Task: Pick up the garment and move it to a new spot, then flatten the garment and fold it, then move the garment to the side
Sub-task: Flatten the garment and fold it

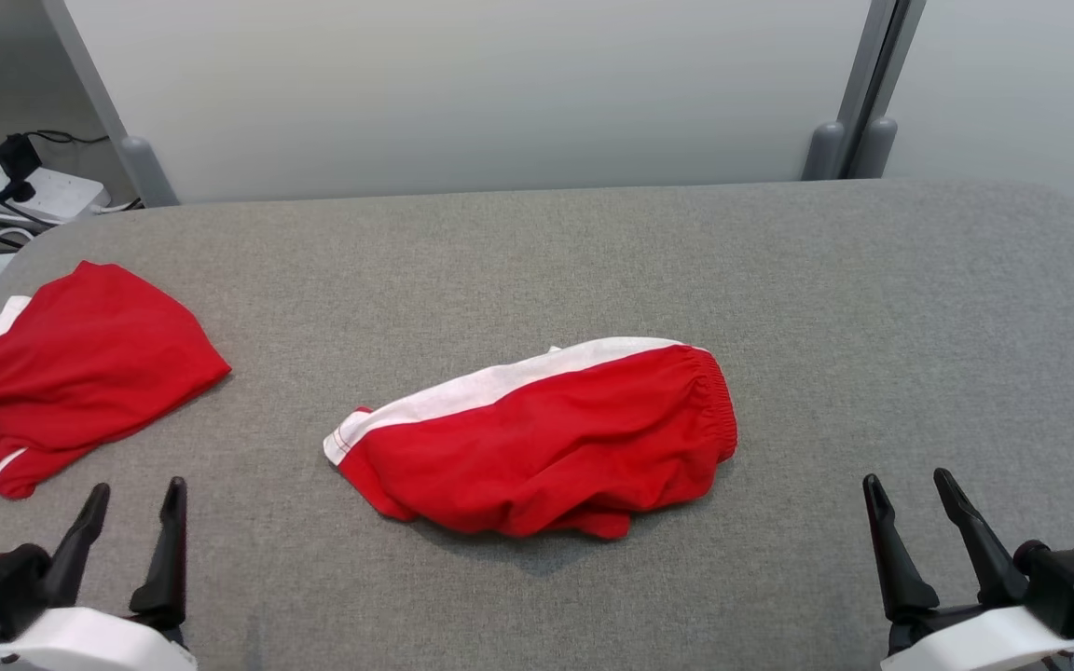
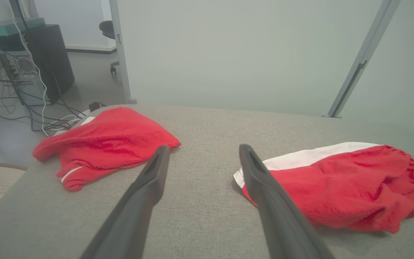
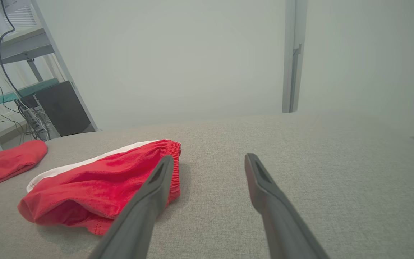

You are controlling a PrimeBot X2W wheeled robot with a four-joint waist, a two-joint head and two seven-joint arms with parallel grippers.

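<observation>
Red shorts [image 1: 546, 447] with a white side stripe lie crumpled at centre frame on the grey desk [image 1: 779, 270]. Both sets of jaws are spread and empty at lower left and lower right, well apart from the cloth. Risk: a pinch catches one layer only, so the bundle drags or unfurls unevenly. Second red garment [image 1: 80, 382] at left edge could be mistaken for the target.

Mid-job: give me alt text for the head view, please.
Crumpled red shorts with a white stripe lie in the middle of the grey table, untouched. The left gripper and right gripper sit at the lower corners, jaws open and empty; a second red garment lies at the table's left edge.
</observation>
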